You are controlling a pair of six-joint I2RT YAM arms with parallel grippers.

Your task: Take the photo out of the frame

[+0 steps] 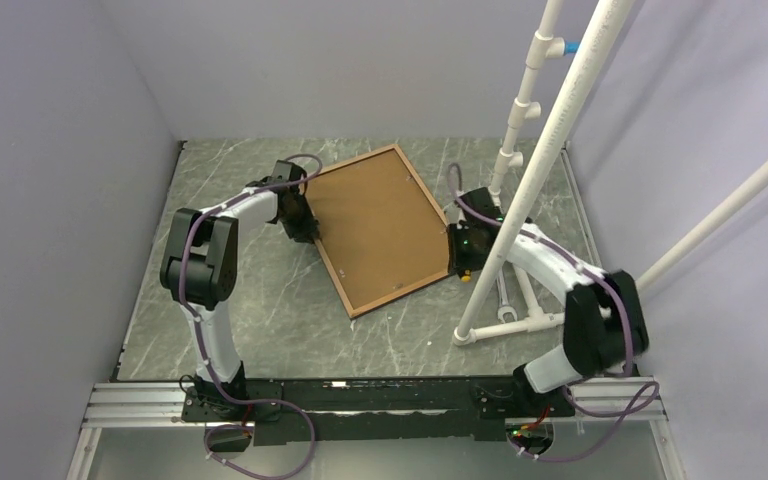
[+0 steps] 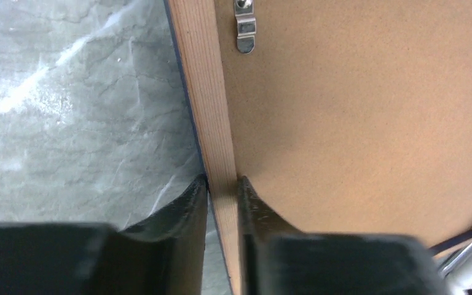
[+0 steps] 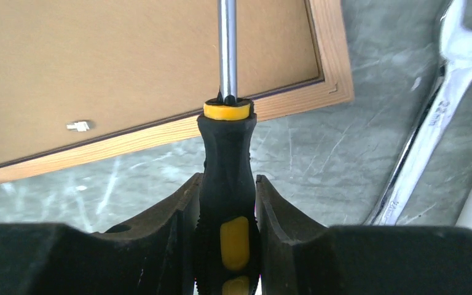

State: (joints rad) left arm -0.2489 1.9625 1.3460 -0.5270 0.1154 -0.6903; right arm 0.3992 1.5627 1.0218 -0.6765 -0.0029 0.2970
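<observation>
The frame (image 1: 335, 270) lies face down and skewed on the table, its light wood back rim (image 2: 206, 92) upward. The photo (image 1: 375, 225) sits inside it, showing only its brown back (image 2: 356, 123); the printed side is hidden. My left gripper (image 1: 305, 228) is shut on the frame's left rail, one finger on either side of it (image 2: 222, 181). My right gripper (image 1: 457, 255) at the frame's right corner is shut on a black-and-yellow screwdriver (image 3: 227, 147). The steel shaft (image 3: 227, 43) reaches out over the frame rim (image 3: 283, 104) and the brown back; its tip is out of view.
A metal retaining clip (image 2: 244, 31) sits on the back near the left rail, and a small tab (image 3: 78, 126) near the other rim. A white PVC pipe stand (image 1: 540, 170) rises just right of the frame. A wrench (image 3: 430, 123) lies by its base. Walls enclose the table.
</observation>
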